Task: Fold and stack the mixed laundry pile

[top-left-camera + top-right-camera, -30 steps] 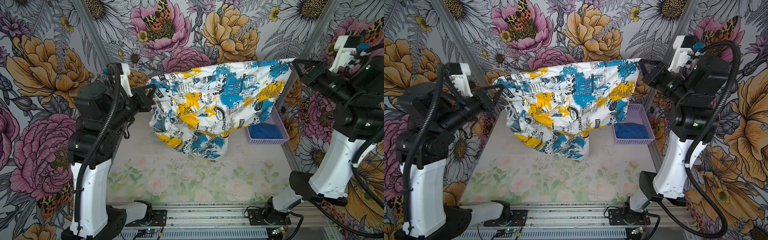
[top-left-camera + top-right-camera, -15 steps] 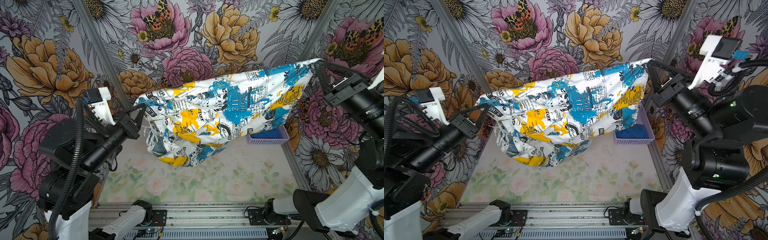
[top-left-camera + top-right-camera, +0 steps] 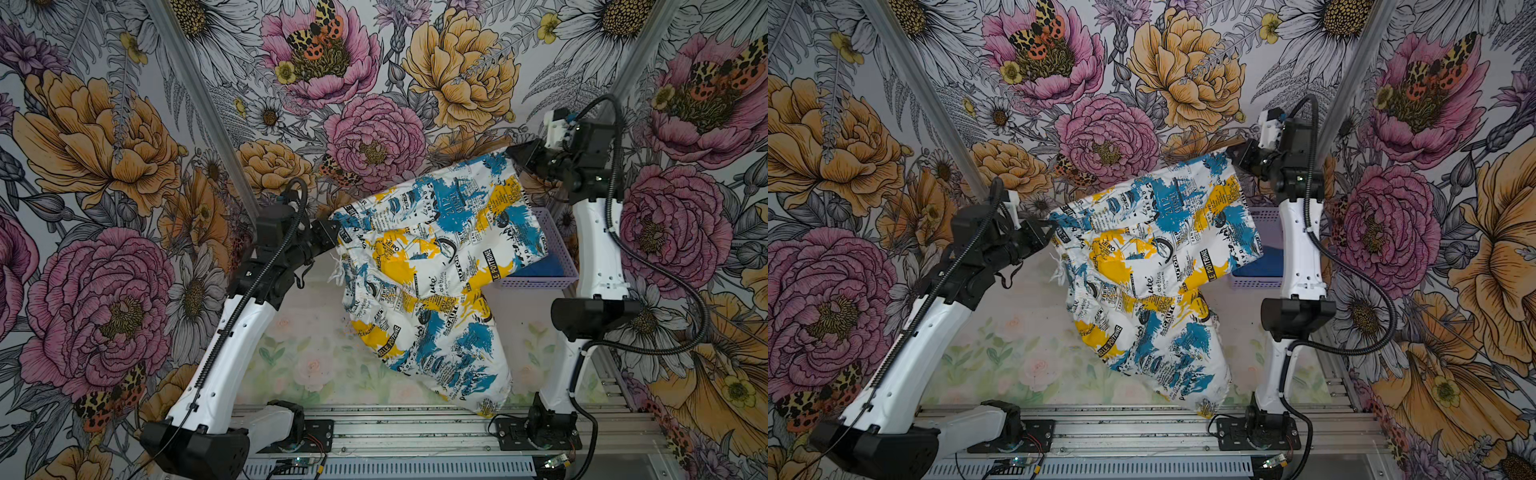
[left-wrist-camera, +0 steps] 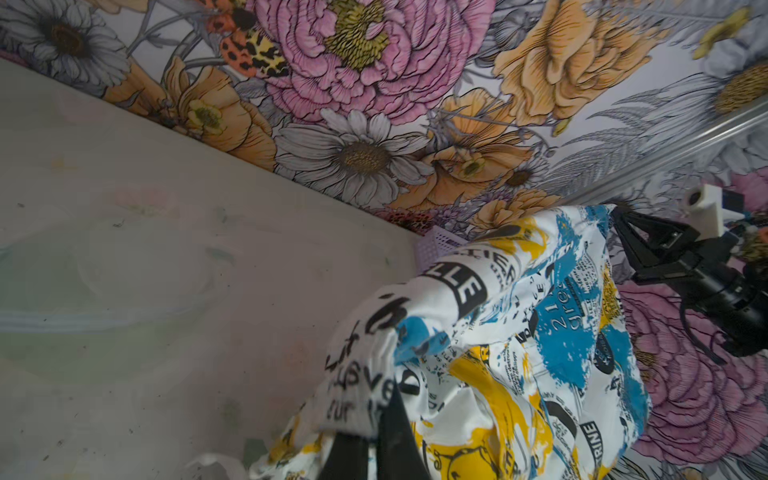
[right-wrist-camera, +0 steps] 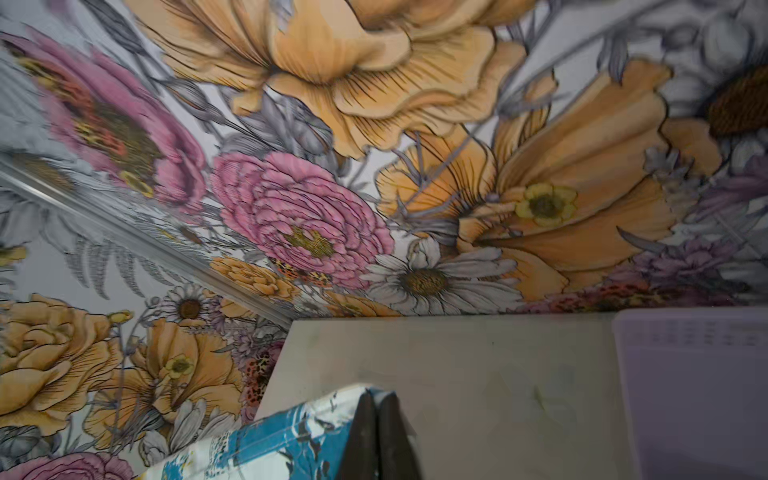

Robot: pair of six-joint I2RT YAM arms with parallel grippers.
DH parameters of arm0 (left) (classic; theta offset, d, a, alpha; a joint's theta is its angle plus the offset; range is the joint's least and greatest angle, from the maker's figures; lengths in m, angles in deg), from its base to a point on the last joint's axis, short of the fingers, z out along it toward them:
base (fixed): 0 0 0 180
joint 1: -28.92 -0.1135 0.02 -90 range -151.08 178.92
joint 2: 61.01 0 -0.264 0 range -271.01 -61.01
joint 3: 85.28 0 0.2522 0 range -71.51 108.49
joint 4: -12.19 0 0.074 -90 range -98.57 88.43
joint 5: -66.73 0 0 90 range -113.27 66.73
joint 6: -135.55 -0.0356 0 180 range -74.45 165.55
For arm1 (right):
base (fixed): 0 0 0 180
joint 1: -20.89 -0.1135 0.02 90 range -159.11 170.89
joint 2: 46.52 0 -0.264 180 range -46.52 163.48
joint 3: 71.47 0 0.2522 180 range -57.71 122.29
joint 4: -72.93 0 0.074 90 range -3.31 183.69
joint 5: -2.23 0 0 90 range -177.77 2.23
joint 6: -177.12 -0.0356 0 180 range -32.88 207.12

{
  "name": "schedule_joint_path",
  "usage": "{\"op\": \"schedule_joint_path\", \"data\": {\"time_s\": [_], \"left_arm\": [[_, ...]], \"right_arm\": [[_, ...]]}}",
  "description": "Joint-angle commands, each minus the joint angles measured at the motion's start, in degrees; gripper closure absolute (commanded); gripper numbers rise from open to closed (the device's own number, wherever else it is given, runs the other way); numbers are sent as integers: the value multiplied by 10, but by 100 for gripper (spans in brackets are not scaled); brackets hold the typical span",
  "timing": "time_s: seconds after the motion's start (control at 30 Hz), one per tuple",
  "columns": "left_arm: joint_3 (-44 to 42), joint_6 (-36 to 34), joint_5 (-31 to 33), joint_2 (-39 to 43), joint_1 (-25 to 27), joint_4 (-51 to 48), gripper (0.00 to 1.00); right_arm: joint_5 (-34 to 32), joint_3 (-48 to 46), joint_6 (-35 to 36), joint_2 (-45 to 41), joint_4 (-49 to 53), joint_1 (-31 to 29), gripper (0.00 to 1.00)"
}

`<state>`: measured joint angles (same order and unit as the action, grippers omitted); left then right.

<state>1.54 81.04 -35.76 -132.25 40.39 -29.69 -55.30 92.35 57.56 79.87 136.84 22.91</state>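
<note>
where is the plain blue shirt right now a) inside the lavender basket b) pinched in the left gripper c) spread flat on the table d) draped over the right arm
A: the blue shirt lies inside the lavender basket, partly hidden behind the printed garment, which the left gripper and right gripper hold up between them.

**Setting:** robot test cell, lab type.
**Evidence:**
- Wall panels of printed flower paper, joined by bare aluminium posts.
- Tabletop with a faint floral print.
- Aluminium rail along the front edge.
- Left arm and right arm, white and black, mounted on black base plates.
- Exposed corrugated cable.
- Small circuit board.
</note>
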Motion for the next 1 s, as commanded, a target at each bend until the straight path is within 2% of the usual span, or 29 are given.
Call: {"op": "schedule_joint_path", "data": {"time_s": [0.0,0.13,0.23,0.63,0.67,0.73,0.77,0.87,0.97], "left_arm": [[-53,6,24,-43,-22,94,100],[-94,-9,28,-124,-45,135,100],[-91,-24,33,-174,-58,139,100],[-4,-56,57,-294,-99,112,100],[4,-55,56,-303,-100,108,95],[20,-55,59,-314,-101,95,57],[23,-54,62,-313,-101,89,47],[13,-48,91,-290,-101,68,26],[-13,-44,122,-252,-102,37,20]], "right_arm": [[-71,17,36,66,7,-20,100],[-97,61,13,179,6,-28,100],[-111,72,2,225,5,-35,100],[-123,73,-16,281,-44,-40,100],[-120,74,-19,283,-48,-39,91],[-111,76,-22,281,-50,-37,66],[-106,75,-21,276,-48,-36,58],[-102,32,-9,231,-48,-37,43],[-88,-39,1,167,-48,-39,39]]}}
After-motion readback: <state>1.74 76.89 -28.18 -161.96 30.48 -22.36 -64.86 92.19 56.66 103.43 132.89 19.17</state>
